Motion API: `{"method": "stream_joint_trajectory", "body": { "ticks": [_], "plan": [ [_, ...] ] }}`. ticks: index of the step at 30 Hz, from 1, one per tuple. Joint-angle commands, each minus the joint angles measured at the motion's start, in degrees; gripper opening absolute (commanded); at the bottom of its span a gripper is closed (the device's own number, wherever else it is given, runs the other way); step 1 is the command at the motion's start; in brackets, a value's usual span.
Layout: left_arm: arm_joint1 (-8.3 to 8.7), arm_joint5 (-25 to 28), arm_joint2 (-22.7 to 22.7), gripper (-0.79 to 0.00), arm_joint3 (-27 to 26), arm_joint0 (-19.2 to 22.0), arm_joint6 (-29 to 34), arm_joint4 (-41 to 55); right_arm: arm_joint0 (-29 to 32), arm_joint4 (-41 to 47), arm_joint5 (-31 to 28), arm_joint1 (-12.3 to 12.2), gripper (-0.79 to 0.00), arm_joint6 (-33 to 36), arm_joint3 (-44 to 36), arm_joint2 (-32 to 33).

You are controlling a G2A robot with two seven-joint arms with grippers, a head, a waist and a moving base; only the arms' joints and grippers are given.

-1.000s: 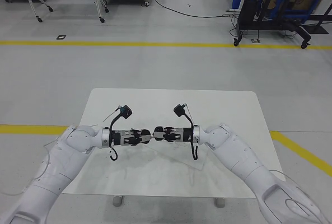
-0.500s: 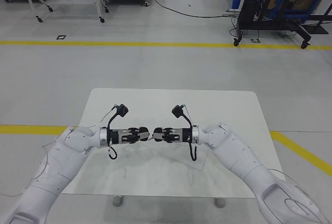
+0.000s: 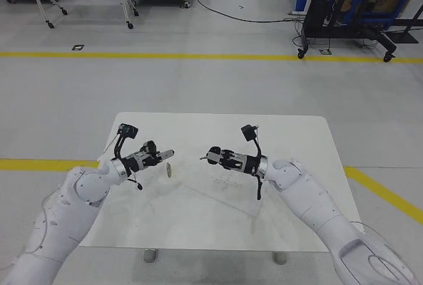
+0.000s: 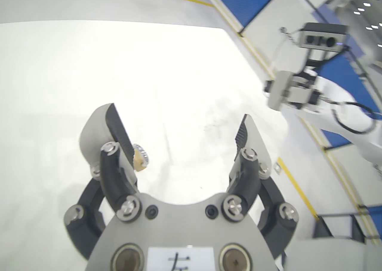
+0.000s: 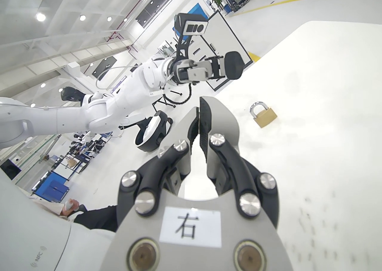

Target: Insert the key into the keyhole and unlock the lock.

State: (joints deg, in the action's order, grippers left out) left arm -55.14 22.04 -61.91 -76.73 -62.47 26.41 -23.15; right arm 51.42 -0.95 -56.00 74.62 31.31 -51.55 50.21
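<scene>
A small brass padlock (image 3: 169, 169) with a silver shackle lies on the white table (image 3: 282, 135). My left gripper (image 3: 170, 152) hovers just above and behind it, open and holding nothing. In the left wrist view the padlock (image 4: 140, 158) peeks out beside one finger of the left gripper (image 4: 182, 131). My right gripper (image 3: 208, 155) is a short way to the padlock's right, shut, with a thin sliver that seems to be the key sticking out of its tip. In the right wrist view the right gripper (image 5: 199, 105) has its pads pressed together, and the padlock (image 5: 264, 115) lies beyond it.
The table bears faint scuff marks (image 3: 229, 184) near its middle. Its edges lie well away from both grippers. Yellow floor lines (image 3: 197, 55) and a dark cart (image 3: 354, 28) stand far behind the table.
The two grippers met at the table's middle earlier. Now they have drawn apart, the left one has opened, and the padlock lies on the table below it.
</scene>
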Motion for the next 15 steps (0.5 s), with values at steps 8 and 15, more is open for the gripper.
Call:
{"method": "stream_joint_trajectory", "body": {
  "ticks": [8,15],
  "plan": [
    [-2.87,-28.11,9.94,-0.068,-5.19,2.62,3.89,-18.72,0.72,-1.6,-0.07,-0.15,-0.785,-1.42,-1.22,0.46],
    [-4.75,-31.05,13.46,-0.129,-1.75,5.55,7.99,-20.33,0.72,-1.6,-0.07,-0.15,-0.785,-1.42,-1.22,0.46]
  ]
}}
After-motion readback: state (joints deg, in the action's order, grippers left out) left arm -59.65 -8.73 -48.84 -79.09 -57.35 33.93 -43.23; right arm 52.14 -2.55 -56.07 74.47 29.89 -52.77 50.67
